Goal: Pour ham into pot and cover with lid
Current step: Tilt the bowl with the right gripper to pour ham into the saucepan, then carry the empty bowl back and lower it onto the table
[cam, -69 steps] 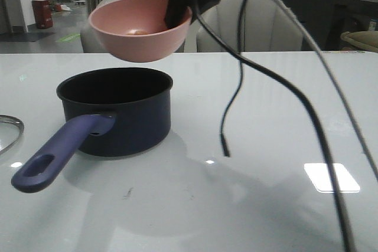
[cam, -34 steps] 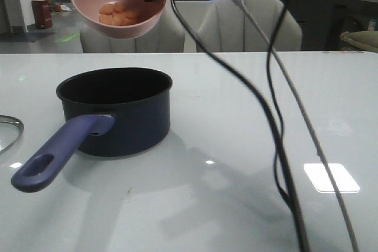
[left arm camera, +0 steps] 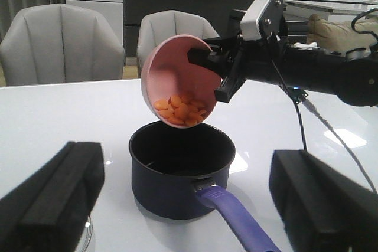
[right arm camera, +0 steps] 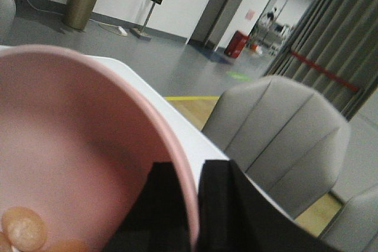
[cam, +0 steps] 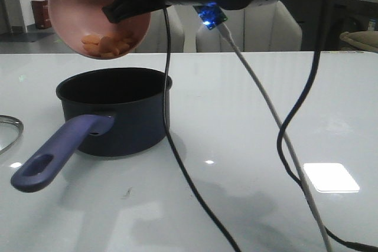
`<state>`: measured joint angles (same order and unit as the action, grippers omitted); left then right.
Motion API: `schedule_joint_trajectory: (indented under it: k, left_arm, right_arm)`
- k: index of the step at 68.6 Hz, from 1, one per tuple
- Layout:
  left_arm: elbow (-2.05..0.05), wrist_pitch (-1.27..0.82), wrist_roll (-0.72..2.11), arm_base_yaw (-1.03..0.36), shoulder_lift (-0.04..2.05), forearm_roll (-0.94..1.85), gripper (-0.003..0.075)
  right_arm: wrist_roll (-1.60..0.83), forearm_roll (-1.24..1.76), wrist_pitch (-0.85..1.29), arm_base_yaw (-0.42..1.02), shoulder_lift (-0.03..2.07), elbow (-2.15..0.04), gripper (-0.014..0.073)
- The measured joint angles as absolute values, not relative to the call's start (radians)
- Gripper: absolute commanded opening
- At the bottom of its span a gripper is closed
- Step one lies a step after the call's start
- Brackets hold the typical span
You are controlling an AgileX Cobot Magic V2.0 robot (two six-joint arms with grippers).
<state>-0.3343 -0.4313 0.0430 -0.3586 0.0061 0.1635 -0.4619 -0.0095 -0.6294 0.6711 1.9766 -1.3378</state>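
Tipped further than a moment ago, the pink bowl (cam: 99, 13) is pinched at its rim by the right gripper (cam: 121, 5), ham (cam: 107, 45) piled at its lip above the pot (cam: 115, 110). Left gripper (left arm camera: 186, 205) gapes wide, empty.

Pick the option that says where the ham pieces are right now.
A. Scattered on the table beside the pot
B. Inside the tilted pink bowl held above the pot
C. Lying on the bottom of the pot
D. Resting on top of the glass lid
B: the ham sits piled at the low side of the tilted pink bowl, which the right tool clamps by its rim above the pot.
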Motion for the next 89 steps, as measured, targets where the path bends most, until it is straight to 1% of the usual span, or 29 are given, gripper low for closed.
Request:
schedule_joint_trajectory:
  k: [1,7,12,18,22,30,47,51,60,68,77,78,79,80,81,82,85,89]
  left_arm:
    - [-0.334,-0.431,0.043,-0.359,0.006,0.163,0.0625]
    - [-0.334,-0.431,0.043,-0.359,0.006,0.163,0.0625]
    - [-0.334,-0.431,0.043,-0.359,0.006,0.163,0.0625]
    - [-0.334,-0.431,0.043,-0.359,0.006,0.163,0.0625]
    - [-0.334,-0.431,0.043,-0.359,0.006,0.163,0.0625]
    - [-0.334,-0.431,0.043,-0.359,0.006,0.163,0.0625]
    - [-0.334,-0.431,0.043,-0.359,0.006,0.163,0.0625]
    - [-0.334,-0.431,0.043,-0.359,0.006,0.163,0.0625]
    - [-0.334,-0.431,0.043,-0.359,0.006,0.163,0.0625]
    - [-0.334,-0.431,0.043,-0.359,0.006,0.163,0.0625]
    - [-0.334,-0.431,0.043,-0.359,0.006,0.163,0.0625]
    - [-0.334,-0.431,0.043,-0.359,0.006,0.163,0.0625]
    - [-0.334,-0.431,0.043,-0.359,0.006,0.163,0.0625]
    - [-0.334,-0.431,0.043,-0.359,0.006,0.163,0.0625]
    - [-0.334,-0.431,0.043,-0.359,0.006,0.163,0.0625]
    - [-0.334,-0.431,0.043,-0.359,0.006,0.163,0.0625]
    - [-0.334,-0.431,0.043,-0.359,0.006,0.163,0.0625]
    - [-0.334,-0.431,0.043,-0.359,0.006,0.163,0.0625]
  right_arm:
    - [-0.525,0.006,-0.654,0.681,1.986,-1.336,0.0139]
    - [-0.661,0.065,-0.734,0.703,2.003,-1.328,0.0139]
    - [-0.79,0.122,-0.875,0.725,2.022,-1.306,0.0138]
    - [-0.872,0.154,-1.025,0.734,2.045,-1.272,0.0138]
    - [-0.895,0.162,-1.081,0.733,2.057,-1.253,0.0138]
    - [-0.915,0.162,-1.116,0.733,2.08,-1.232,0.0138]
    - [-0.919,0.163,-1.122,0.733,2.115,-1.23,0.0138]
    - [-0.878,0.17,-1.122,0.733,2.115,-1.23,0.0138]
    - [-0.704,0.215,-1.121,0.733,2.101,-1.23,0.0138]
    - [-0.553,0.245,-1.019,0.733,2.04,-1.23,0.0138]
    - [-0.45,0.274,-0.766,0.733,1.934,-1.23,0.0138]
    - [-0.45,0.274,-0.751,0.733,1.934,-1.23,0.0138]
    - [-0.44,0.287,-0.692,0.733,1.911,-1.23,0.0138]
    - [-0.439,0.297,-0.692,0.733,1.906,-1.23,0.0138]
    - [-0.436,0.313,-0.633,0.733,1.889,-1.23,0.0138]
    - [-0.436,0.313,-0.633,0.733,1.889,-1.23,0.0138]
    - [-0.432,0.37,-0.503,0.731,1.838,-1.23,0.0138]
    - [-0.43,0.416,-0.405,0.718,1.793,-1.23,0.0138]
